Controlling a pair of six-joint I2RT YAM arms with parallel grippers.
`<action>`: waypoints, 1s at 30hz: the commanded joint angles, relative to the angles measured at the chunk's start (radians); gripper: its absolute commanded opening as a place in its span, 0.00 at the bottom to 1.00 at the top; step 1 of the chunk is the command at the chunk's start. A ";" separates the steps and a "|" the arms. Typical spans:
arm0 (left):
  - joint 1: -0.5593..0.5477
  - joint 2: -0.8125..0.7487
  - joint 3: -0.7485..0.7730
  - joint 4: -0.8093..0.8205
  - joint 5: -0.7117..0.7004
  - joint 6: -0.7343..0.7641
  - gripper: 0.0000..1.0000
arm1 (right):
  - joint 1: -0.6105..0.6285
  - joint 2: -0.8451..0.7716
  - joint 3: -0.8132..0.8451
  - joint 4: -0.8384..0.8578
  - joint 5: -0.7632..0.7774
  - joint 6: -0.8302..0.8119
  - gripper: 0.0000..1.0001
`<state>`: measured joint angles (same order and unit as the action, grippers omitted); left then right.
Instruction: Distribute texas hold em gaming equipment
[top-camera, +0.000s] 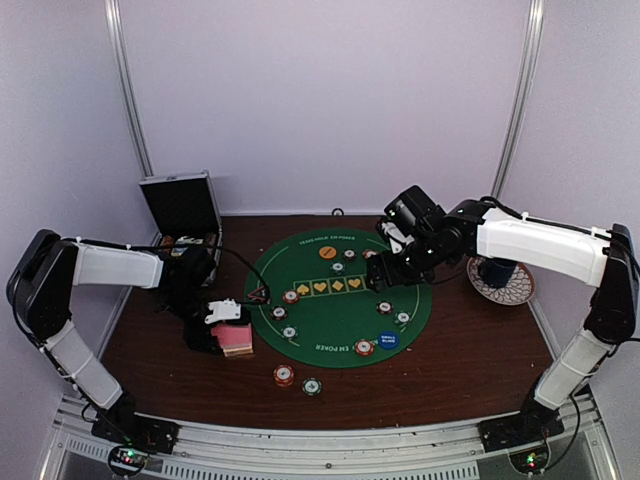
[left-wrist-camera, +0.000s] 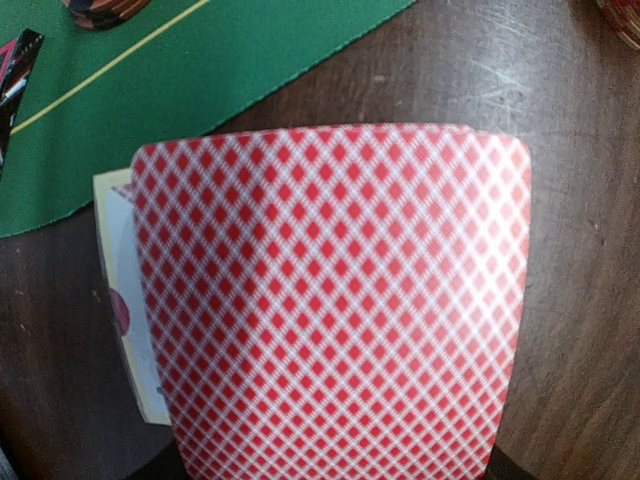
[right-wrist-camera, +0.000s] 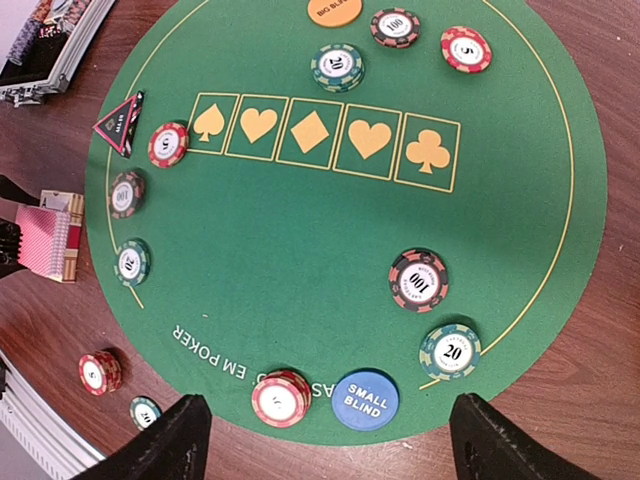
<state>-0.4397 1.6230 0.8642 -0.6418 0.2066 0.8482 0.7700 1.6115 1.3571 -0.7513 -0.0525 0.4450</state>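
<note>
A pink-backed playing card (left-wrist-camera: 330, 300) fills the left wrist view, lifted close to the camera and hiding the jaws; a white card (left-wrist-camera: 115, 300) peeks out beneath it. My left gripper (top-camera: 226, 324) sits on the pink deck (top-camera: 237, 342), left of the green mat (top-camera: 330, 325), and is closing on the top card. My right gripper (right-wrist-camera: 335, 445) hangs open above the mat with nothing between its fingers (right-wrist-camera: 185, 440). Below it lie the blue small-blind disc (right-wrist-camera: 365, 400), a red chip stack (right-wrist-camera: 281, 398), a 20 chip (right-wrist-camera: 449, 350) and a 100 chip (right-wrist-camera: 418, 280). The red triangle (right-wrist-camera: 120, 123) and orange disc (right-wrist-camera: 334, 10) rest on the mat.
The black silver-edged case (top-camera: 183, 205) stands open at the back left. A patterned plate (top-camera: 518, 290) lies at the right, under my right arm. Off the mat, a red chip (top-camera: 284, 376) and a green chip (top-camera: 312, 386) lie on the wooden table near the front.
</note>
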 joint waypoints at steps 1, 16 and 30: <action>-0.004 -0.003 -0.013 0.046 -0.003 0.015 0.64 | 0.012 -0.012 0.029 0.012 -0.016 0.009 0.85; -0.004 -0.058 -0.048 0.089 -0.003 0.003 0.20 | 0.022 0.016 0.021 0.081 -0.121 0.072 0.83; -0.004 -0.119 0.166 -0.170 0.107 -0.088 0.00 | 0.032 0.081 0.021 0.255 -0.341 0.200 0.84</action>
<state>-0.4397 1.5490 0.9329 -0.7189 0.2401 0.8066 0.7910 1.6592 1.3571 -0.5819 -0.2947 0.5884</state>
